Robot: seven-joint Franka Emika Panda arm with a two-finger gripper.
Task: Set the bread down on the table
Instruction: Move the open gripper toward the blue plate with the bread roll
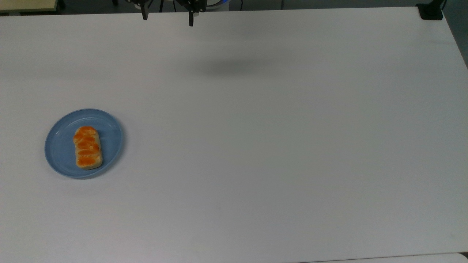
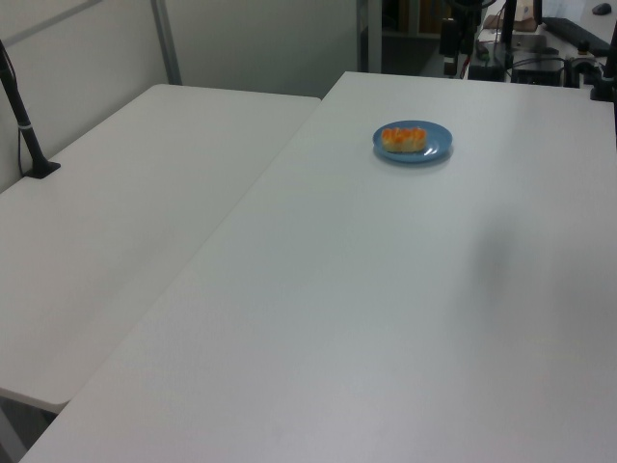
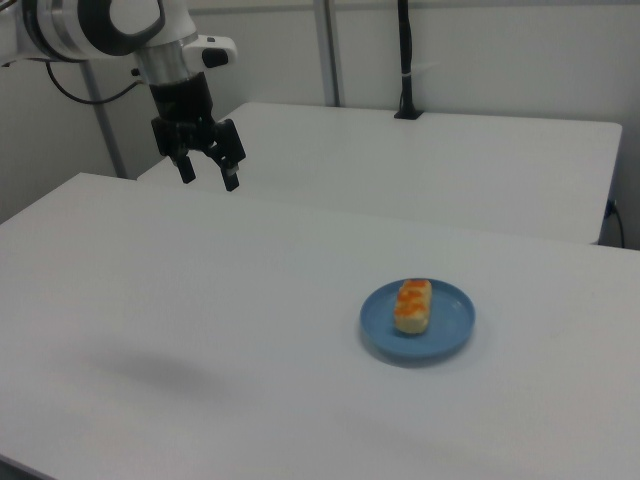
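The gripper (image 3: 207,175) is being held high above the table (image 1: 256,146) with its two fingers spread apart and nothing between them. The bread (image 3: 412,305) is lying on a blue plate (image 3: 448,325), well apart from the gripper and far below it, off toward the right view's right; in the top view it is sitting well below and to the left of the gripper (image 1: 168,17). Nothing is being grasped yet, so the whole task is judged to be still ahead.

Several risks are being carried from here. The bread is small and rounded, so if the fingers are being closed off-centre it could be pushed along the plate instead of being caught. If the descent is being taken too low, the plate rim could be struck or the plate dragged. A soft roll could also be squashed by too firm a squeeze.
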